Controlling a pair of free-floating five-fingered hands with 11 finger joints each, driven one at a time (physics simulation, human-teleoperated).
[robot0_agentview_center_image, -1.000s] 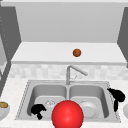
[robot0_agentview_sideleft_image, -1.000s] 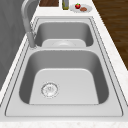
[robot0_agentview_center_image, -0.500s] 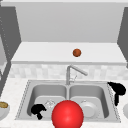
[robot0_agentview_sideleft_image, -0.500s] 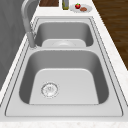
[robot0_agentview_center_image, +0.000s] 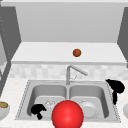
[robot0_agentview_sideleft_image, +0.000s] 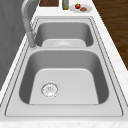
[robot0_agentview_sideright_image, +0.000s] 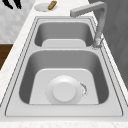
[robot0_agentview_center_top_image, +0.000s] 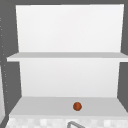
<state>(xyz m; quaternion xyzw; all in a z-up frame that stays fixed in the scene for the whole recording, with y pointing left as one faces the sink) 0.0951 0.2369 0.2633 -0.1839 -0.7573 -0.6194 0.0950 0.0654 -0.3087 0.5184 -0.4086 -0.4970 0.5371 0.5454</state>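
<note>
The right hand has risen since the earlier frames: the left hand hangs where it was, and the red ball sits in the same spot.

Front view: the left hand (robot0_agentview_center_image: 38, 110) floats low over the left basin (robot0_agentview_center_image: 47, 96), near its front wall, fingers curled downward and closed on nothing. Just right of it lies the drain (robot0_agentview_center_image: 49, 103), and further right the red ball (robot0_agentview_center_image: 67, 114) covers the sink's front rim between the two basins; whether ball and hand touch cannot be told. The right hand (robot0_agentview_center_image: 116, 88) hovers over the sink's right edge, palm high and dark fingers drooping straight down, relaxed and holding nothing. The left hand's fingertips (robot0_agentview_sideright_image: 14, 3) show in the right side view's top corner.

Left of the right hand, the right basin (robot0_agentview_center_image: 87, 93) holds a white plate (robot0_agentview_center_image: 88, 109) lying flat on its floor, over that basin's drain (robot0_agentview_sideright_image: 84, 90). The faucet (robot0_agentview_center_image: 72, 72) stands behind the divider, spout angled toward the right hand.

Far left of the left hand, a bowl (robot0_agentview_center_image: 3, 109) on the counter holds something brownish. Beyond the right hand, a small dish (robot0_agentview_sideleft_image: 80, 8) carries a red fruit (robot0_agentview_sideleft_image: 77, 6) and a brown piece. Above both hands, an orange-brown ball (robot0_agentview_center_image: 77, 52) rests on the shelf (robot0_agentview_center_image: 45, 53).
</note>
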